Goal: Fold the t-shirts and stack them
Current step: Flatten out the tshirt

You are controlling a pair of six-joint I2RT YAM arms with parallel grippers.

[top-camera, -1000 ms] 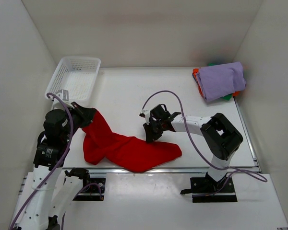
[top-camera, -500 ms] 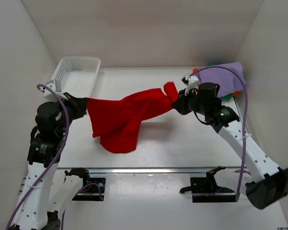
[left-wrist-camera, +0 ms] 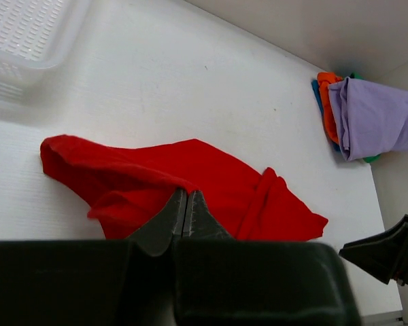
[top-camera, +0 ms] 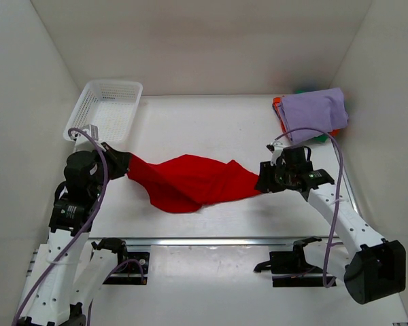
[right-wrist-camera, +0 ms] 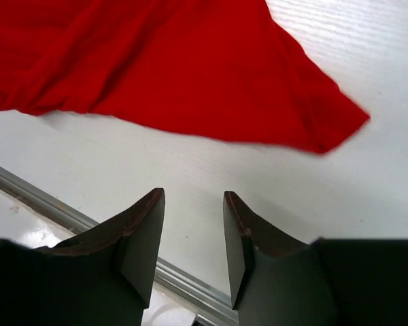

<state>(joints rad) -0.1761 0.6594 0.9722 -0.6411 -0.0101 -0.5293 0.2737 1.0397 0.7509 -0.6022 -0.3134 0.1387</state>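
A bright red t-shirt (top-camera: 194,182) lies stretched in a loose band across the middle of the table (top-camera: 190,129). My left gripper (top-camera: 124,167) is shut on its left end; in the left wrist view the closed fingertips (left-wrist-camera: 186,198) pinch the red t-shirt (left-wrist-camera: 211,183). My right gripper (top-camera: 264,182) stands open just past the shirt's right end, with nothing between its fingers. In the right wrist view the red t-shirt (right-wrist-camera: 190,68) lies beyond the right gripper (right-wrist-camera: 194,204), apart from it. A folded stack with a lavender t-shirt (top-camera: 313,112) on top sits at the back right.
A white mesh basket (top-camera: 107,109) stands at the back left corner. Orange and green cloth edges (left-wrist-camera: 326,95) show under the lavender shirt. A metal rail (top-camera: 224,239) runs along the table's near edge. White walls close in on three sides.
The red shirt, earlier held up between both grippers, now lies lower and stretched on the table. My right gripper came down toward the near right and opened, letting go of the shirt.
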